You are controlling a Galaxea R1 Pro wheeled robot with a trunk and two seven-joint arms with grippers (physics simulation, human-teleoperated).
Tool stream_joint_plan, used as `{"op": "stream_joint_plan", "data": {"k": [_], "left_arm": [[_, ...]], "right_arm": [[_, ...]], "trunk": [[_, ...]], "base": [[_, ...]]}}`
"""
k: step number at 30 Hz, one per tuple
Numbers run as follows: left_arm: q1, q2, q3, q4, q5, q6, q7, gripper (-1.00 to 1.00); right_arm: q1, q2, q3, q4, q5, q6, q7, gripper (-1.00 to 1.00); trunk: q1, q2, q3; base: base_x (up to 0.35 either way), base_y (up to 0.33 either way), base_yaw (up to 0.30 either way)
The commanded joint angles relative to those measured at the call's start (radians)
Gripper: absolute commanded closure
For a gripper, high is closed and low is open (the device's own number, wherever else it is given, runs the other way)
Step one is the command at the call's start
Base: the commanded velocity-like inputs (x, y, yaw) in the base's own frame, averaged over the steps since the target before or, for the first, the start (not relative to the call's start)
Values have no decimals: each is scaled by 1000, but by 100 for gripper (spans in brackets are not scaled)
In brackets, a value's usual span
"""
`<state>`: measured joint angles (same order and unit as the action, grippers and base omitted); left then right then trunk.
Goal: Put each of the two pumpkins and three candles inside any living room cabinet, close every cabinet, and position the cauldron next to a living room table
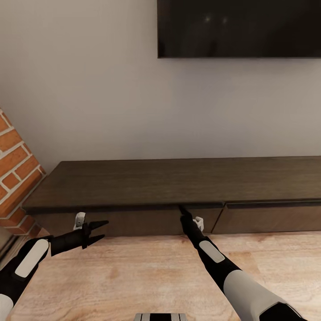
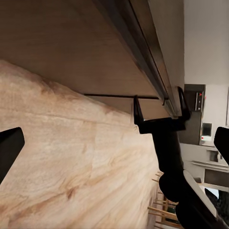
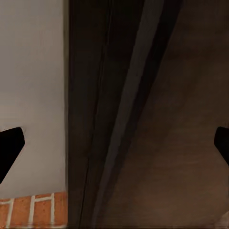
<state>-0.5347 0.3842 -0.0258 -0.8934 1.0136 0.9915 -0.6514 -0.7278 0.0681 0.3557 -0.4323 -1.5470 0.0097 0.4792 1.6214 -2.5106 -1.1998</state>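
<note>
Two arms reach toward the cabinet point(image 1: 178, 187), a long, low dark-brown wood unit that runs along the pale wall point(image 1: 89, 89), with wide handleless drawer fronts that look shut, a thin seam parting one front from the next. At the far left a red brick wall point(image 1: 13, 174) meets the cabinet's end. The left gripper point(image 1: 101, 230) hangs just in front of the left drawer front, low over the light wood floor point(image 1: 133, 267), its two black fingers spread apart and holding nothing. In the left wrist view its fingers point(image 2: 9, 148) stand wide at the edges. Further right, the right gripper point(image 1: 181, 209) presses up at the gap under the cabinet's top edge, beside the seam between the drawer fronts. The left wrist view shows the right gripper point(image 2: 160, 107) with its fingers spread, tips at that lip. In the right wrist view the fingers point(image 3: 9, 148) also stand wide, with the cabinet's dark edge point(image 3: 119, 119) close between them. Above the cabinet's right half a black television screen point(image 1: 240, 26) hangs on the wall.
</note>
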Motion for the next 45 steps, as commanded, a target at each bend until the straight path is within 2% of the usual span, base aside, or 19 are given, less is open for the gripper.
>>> {"op": "stream_joint_plan", "data": {"k": [1,8,12,17,23,27,35,40,45], "left_arm": [[-1,1,-2,1,0,3,-4,-100],[-1,1,-2,1,0,3,-4,-100],[-1,0,-2,1,0,3,-4,-100],[-1,0,-2,1,-1,3,-3,-100],[-1,0,-3,1,-1,3,-3,-100],[-1,0,-3,1,0,3,-4,-100],[-1,-1,-5,1,0,3,-4,-100],[-1,-1,-7,1,-1,3,-4,-100],[-1,0,-5,1,-1,3,-4,-100]], "right_arm": [[-1,-1,5,1,-10,9,8,-100],[-1,-13,5,1,-10,24,24,-100],[-1,-36,6,2,-10,45,88,-100],[-1,-44,5,3,-8,81,139,-100],[-1,-49,5,25,-9,85,144,-100],[-1,-50,5,59,-11,84,145,-100],[-1,-58,5,67,-8,85,188,-100],[-1,-63,6,67,-5,85,195,-100],[-1,-63,6,67,-4,85,196,-100]], "trunk": [[0,0,-1],[0,0,-1],[0,0,-1],[0,0,-1],[0,0,-1],[2,-1,-16],[2,-1,-20],[3,-2,-32],[3,-2,-32]], "base": [[0,0,0],[0,0,0],[0,0,0],[0,0,0],[0,0,0],[0,0,0],[0,0,0],[0,0,0],[0,0,0]]}}
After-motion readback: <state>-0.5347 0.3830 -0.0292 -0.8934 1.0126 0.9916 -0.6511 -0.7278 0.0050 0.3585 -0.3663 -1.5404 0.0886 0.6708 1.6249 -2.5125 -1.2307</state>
